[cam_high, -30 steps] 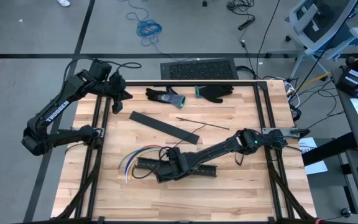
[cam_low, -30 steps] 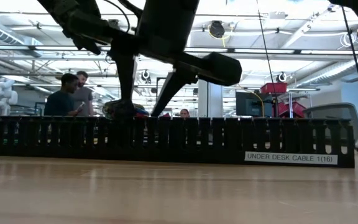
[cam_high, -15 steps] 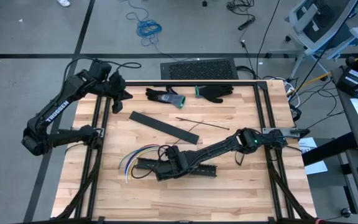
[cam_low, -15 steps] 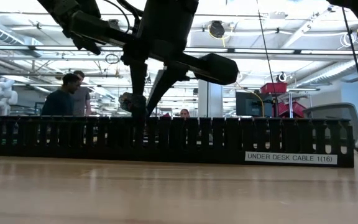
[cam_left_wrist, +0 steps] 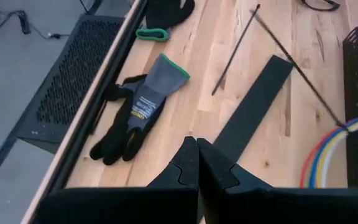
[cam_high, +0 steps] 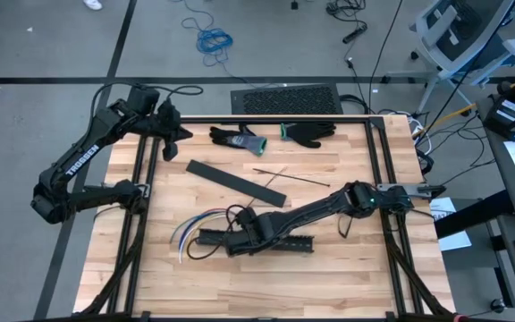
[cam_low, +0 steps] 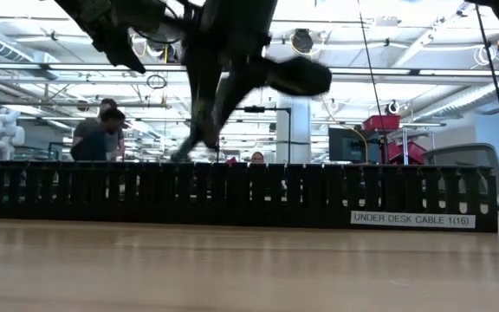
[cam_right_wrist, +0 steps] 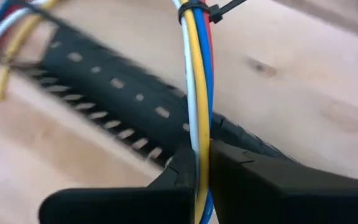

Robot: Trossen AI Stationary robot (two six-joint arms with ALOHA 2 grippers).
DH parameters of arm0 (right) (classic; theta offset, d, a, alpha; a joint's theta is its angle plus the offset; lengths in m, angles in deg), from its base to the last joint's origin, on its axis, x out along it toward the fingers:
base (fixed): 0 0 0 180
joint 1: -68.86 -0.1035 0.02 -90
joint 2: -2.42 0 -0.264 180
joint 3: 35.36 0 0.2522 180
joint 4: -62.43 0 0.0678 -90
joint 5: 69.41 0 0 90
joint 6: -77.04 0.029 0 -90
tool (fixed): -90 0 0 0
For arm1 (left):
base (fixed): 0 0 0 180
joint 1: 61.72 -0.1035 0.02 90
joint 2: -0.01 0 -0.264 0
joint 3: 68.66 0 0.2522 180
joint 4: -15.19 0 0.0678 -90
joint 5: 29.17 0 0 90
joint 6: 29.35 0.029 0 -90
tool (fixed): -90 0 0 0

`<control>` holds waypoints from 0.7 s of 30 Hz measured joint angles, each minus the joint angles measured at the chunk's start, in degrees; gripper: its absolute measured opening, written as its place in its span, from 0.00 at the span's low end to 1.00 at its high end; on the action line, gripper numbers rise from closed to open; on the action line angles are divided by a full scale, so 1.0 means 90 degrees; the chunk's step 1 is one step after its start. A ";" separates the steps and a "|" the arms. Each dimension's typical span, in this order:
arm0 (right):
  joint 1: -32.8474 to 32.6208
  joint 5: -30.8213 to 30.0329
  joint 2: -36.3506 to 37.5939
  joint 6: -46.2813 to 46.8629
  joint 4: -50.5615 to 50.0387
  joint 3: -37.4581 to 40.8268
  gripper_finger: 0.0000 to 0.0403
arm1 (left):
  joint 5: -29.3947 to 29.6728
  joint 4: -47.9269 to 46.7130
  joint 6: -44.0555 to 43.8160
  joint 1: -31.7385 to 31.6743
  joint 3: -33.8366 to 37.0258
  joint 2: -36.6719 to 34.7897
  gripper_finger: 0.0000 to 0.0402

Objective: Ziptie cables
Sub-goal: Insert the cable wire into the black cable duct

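Between the right hand's fingers: cables clamped.
Right hand [cam_right_wrist: 201, 165] grips the cables [cam_right_wrist: 197, 81], long axis running straight ahead to the ziptie [cam_right_wrist: 197, 11]; left hand [cam_left_wrist: 196, 163] clenched, well apart.

Around the slotted duct [cam_high: 256, 240] the near side is bare wood — open passage there. On its far side the flat black strip [cam_high: 236, 182], two thin zip ties [cam_high: 291, 177] and, farther off, the two gloves [cam_high: 238, 139] crowd the way.
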 joint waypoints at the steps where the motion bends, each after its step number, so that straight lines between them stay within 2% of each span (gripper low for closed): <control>1: 0.0000 0.0013 0.0082 -0.0230 0.0014 -0.0013 0.02 | -0.0003 0.0011 -0.0006 0.0000 0.0000 0.0000 0.00; 3: 0.0000 0.0016 0.0207 -0.0523 -0.0030 -0.0018 0.02 | -0.0103 0.0088 -0.0066 0.0001 0.0000 0.0000 0.00; 5: 0.0030 0.0019 0.0315 -0.0917 -0.0027 -0.0014 0.02 | -0.0581 0.0141 -0.0375 0.0001 0.0000 0.0000 0.00; 8: 0.0113 0.0037 0.0492 -0.1484 -0.0028 -0.0016 0.02 | -0.2041 0.0282 -0.0821 0.0002 -0.0002 0.0079 0.00; 10: 0.0160 0.0092 0.0617 -0.1764 -0.0065 -0.0018 0.02 | -0.2634 0.0259 -0.0859 0.0037 -0.0002 0.0114 0.00; 15: 0.0238 0.0171 0.0904 -0.2530 -0.0212 -0.0015 0.02 | -0.2235 0.0089 -0.1165 0.0463 -0.0007 0.0214 0.08; 21: 0.0269 0.0205 0.1269 -0.3812 -0.0457 -0.0018 0.02 | -0.2465 0.0001 -0.1188 0.1489 0.0017 0.0261 0.27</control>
